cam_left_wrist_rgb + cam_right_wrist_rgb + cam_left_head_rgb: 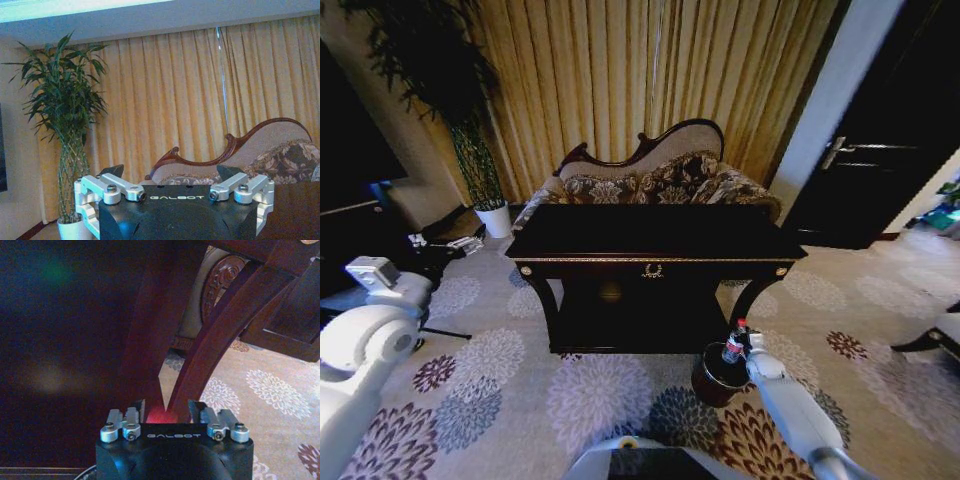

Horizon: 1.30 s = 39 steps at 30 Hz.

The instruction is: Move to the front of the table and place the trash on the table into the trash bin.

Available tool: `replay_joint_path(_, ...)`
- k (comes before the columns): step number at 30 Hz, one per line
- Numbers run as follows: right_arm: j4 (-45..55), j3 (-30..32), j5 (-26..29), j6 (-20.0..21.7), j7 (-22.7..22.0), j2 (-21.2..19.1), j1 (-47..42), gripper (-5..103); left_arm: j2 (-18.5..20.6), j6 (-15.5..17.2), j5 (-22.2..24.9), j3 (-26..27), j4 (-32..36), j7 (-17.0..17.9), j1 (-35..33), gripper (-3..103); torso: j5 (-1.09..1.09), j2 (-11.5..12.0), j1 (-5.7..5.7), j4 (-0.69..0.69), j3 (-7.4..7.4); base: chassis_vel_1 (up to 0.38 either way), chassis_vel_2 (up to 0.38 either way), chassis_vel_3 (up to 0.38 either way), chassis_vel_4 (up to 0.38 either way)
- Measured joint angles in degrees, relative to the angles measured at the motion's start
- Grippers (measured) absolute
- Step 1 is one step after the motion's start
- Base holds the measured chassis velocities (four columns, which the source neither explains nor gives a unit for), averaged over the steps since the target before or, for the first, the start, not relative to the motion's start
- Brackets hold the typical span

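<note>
The bottle [734, 344] is being released by the opening right gripper [739, 347] directly over the bin [717, 375], beside the table [655, 245] leg. Release should be made only once centred above the opening.

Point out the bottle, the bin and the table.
bottle [734, 346], head view, on its red label, being released over the bin by the right pincer [744, 344].
bin [712, 381], head view, on its reddish-brown front wall.
table [650, 243], head view, on its dark bare top.
</note>
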<state>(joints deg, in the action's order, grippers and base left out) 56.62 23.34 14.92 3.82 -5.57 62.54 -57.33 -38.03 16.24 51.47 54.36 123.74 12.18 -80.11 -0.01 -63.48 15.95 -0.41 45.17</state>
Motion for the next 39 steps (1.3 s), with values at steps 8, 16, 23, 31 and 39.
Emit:
replay_joint_path(8, 0.96, 0.65, 0.22, 0.24, 0.02, -0.16, -0.86, 76, 0.41, -0.06, 0.25, 0.06, 0.08, 0.21, 0.08, 100, 0.0, 0.0, 0.0, 0.0, 0.0, 0.0, 0.0, 0.0, 0.0)
replay_joint_path(16, 2.13, 1.0, 0.47, 1.07, 0.06, -0.14, -1.53, 99, 0.41, -0.08, 0.38, 0.39, 0.27, 0.22, -0.2, 100, 0.0, 0.0, 0.0, 0.0, 0.0, 0.0, 0.0, 0.0, 0.0)
replay_joint_path(23, 2.6, 1.2, 0.75, 1.32, 0.06, -0.17, -1.98, 100, 0.36, -0.08, 0.44, 0.58, 0.47, 0.22, -0.56, 100, 0.0, 0.0, 0.0, 0.0, 0.0, 0.0, 0.0, 0.0, 0.0)
replay_joint_path(31, 3.08, 1.45, 2.36, 1.87, 0.07, -0.18, -2.41, 100, 0.46, -0.08, 0.49, 0.61, 0.42, 0.22, -0.53, 100, 0.0, 0.0, 0.0, 0.0, 0.0, 0.0, 0.0, 0.0, 0.0)
replay_joint_path(39, 4.45, 1.48, 4.99, 2.75, 0.09, -0.33, -2.52, 100, 0.31, -0.06, 0.52, 0.34, 0.17, 0.23, -0.32, 100, 0.0, 0.0, 0.0, 0.0, 0.0, 0.0, 0.0, 0.0, 0.0)
